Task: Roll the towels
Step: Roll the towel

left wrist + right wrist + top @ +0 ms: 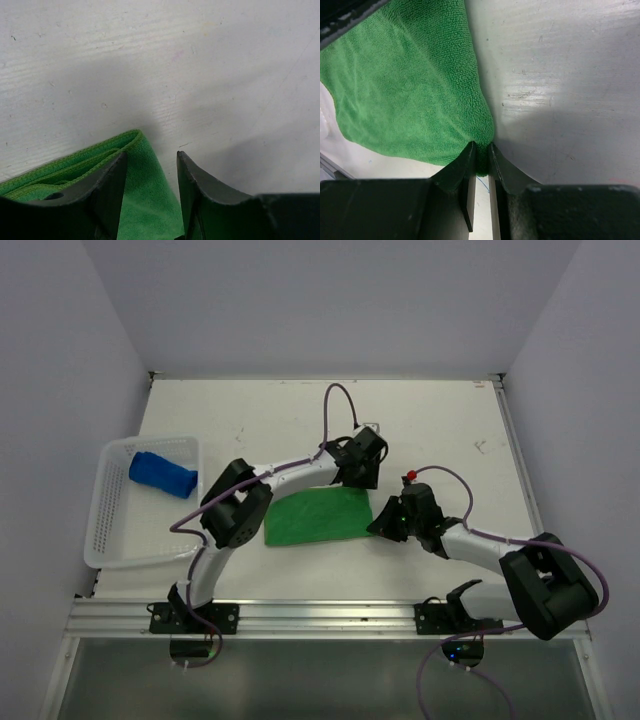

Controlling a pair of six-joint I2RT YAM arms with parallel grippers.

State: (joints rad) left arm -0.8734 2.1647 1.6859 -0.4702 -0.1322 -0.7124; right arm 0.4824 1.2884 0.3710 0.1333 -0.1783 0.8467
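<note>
The green towel [318,517] lies flat, folded, in the middle of the table. My left gripper [352,482] is at its far right corner. In the left wrist view the left gripper [151,160] is open, with the folded corner of the green towel [145,200] lying between the fingers. My right gripper [381,524] is at the towel's near right corner. In the right wrist view the right gripper [481,150] is shut on the edge of the green towel [405,85]. The blue towel [160,473] lies rolled in the basket.
The white mesh basket [112,530] stands at the left edge of the table. Both arms reach over the table's middle. A metal rail [320,615] runs along the near edge. White walls enclose the back and sides.
</note>
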